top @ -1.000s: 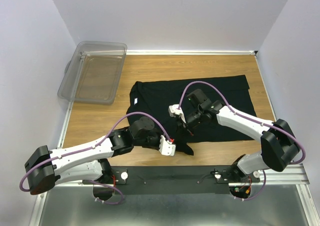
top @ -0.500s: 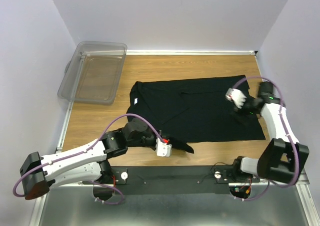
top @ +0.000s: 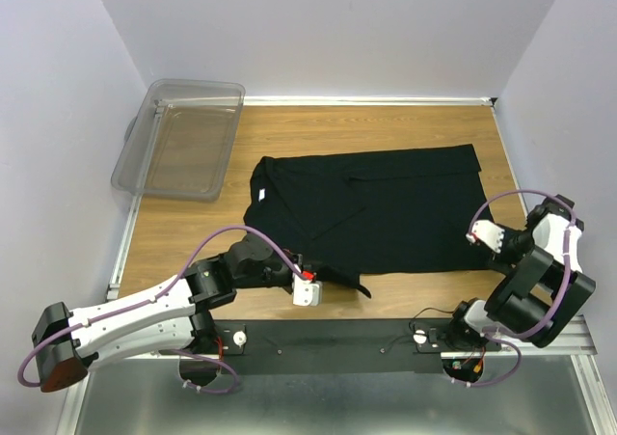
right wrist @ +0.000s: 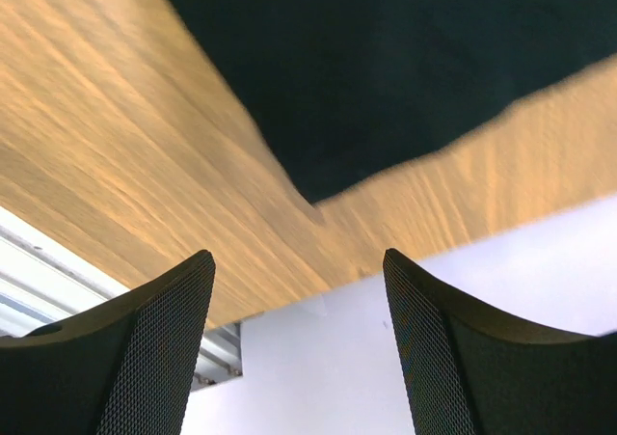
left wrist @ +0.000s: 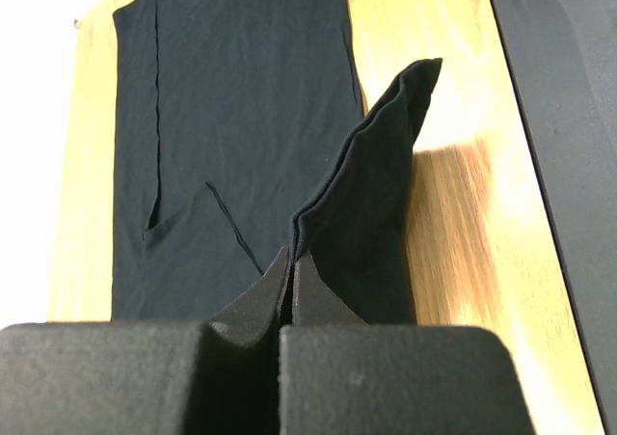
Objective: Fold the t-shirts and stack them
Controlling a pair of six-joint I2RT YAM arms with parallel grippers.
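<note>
One black t-shirt lies spread flat on the wooden table, with a small white tag near its left end. My left gripper is at the shirt's near edge and is shut on a raised fold of the black cloth. In the left wrist view the jaws are pressed together on that cloth. My right gripper is open and empty, just off the shirt's near right corner. The right wrist view shows open fingers, with the shirt's corner ahead of them.
A clear plastic bin stands at the back left, partly over the table's edge. Bare wood shows left of the shirt and a strip behind it. White walls close in both sides. A black rail runs along the near edge.
My right arm swung from the shirt's middle out to the right, then back toward the near right corner. My left gripper rose slightly with the cloth in it.
</note>
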